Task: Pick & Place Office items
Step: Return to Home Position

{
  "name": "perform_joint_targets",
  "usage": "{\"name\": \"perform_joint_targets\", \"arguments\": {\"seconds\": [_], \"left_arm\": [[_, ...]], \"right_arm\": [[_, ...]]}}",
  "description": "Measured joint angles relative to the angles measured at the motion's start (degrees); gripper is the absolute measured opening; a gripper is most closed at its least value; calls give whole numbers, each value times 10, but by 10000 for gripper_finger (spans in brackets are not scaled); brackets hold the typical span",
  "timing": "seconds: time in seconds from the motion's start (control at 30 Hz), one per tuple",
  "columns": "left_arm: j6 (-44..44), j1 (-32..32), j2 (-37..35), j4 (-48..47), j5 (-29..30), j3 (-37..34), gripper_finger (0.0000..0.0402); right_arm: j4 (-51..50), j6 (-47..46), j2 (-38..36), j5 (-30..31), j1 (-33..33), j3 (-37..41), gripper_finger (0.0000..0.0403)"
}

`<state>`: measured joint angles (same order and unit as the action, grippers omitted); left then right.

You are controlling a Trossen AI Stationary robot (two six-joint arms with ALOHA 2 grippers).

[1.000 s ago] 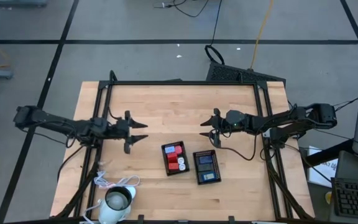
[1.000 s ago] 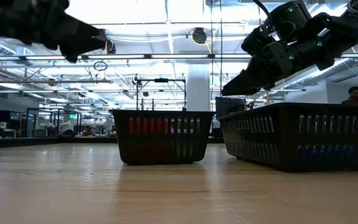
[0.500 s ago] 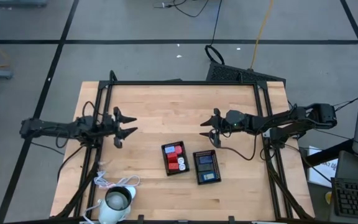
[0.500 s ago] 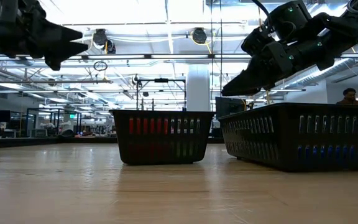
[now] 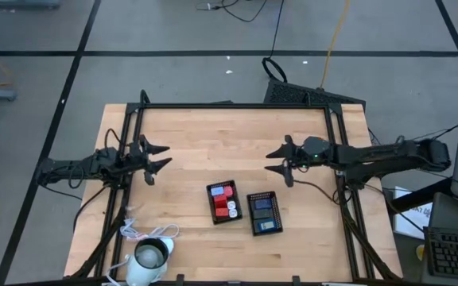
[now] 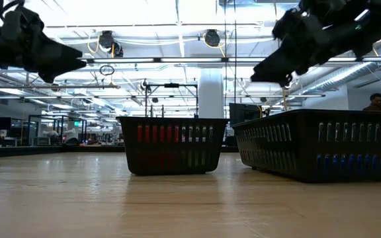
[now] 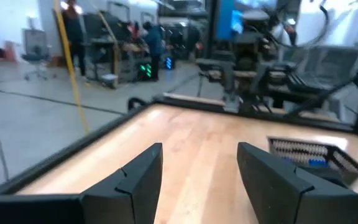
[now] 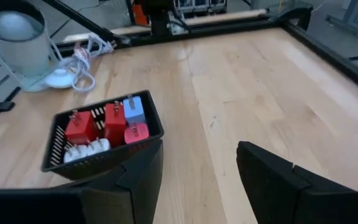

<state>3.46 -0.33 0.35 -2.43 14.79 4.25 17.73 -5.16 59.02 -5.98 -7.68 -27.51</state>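
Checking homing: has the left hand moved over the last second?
Yes. The left hand has pulled away from the left basket, toward the table's left edge.

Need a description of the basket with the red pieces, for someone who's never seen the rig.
On the wooden table, two black baskets sit side by side. Take the basket nearer the white cup: it holds red pieces, while its neighbour holds blue and dark grey.

a: pale wood table [image 8: 247, 87] under the right gripper [image 8: 199, 155], planked, smooth, a soft satin sheen.
b: its fingers [image 8: 138, 180] look like matt black plastic. the basket [image 8: 58, 146] just ahead is dull black plastic mesh.
a: red blocks [image 8: 114, 121] inside, glossy plastic, and the blue block [image 8: 133, 111] too.
b: far beyond, the white cup [image 8: 17, 43] is smooth and faintly shiny, its cord [image 8: 82, 65] rubbery-looking. off to the side, a black rail [image 8: 334, 53], painted metal by the look.
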Motion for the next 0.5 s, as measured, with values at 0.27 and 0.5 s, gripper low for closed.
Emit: {"name": "perform_joint_targets", "arguments": {"seconds": [0.27, 0.5], "left_arm": [[-29, 10, 0, -17, 22, 0, 209], [-32, 10, 0, -37, 22, 0, 209]], "right_arm": [[-119, 39, -159, 4, -10, 32, 196], [-88, 42, -273, 34, -10, 110, 196]]}}
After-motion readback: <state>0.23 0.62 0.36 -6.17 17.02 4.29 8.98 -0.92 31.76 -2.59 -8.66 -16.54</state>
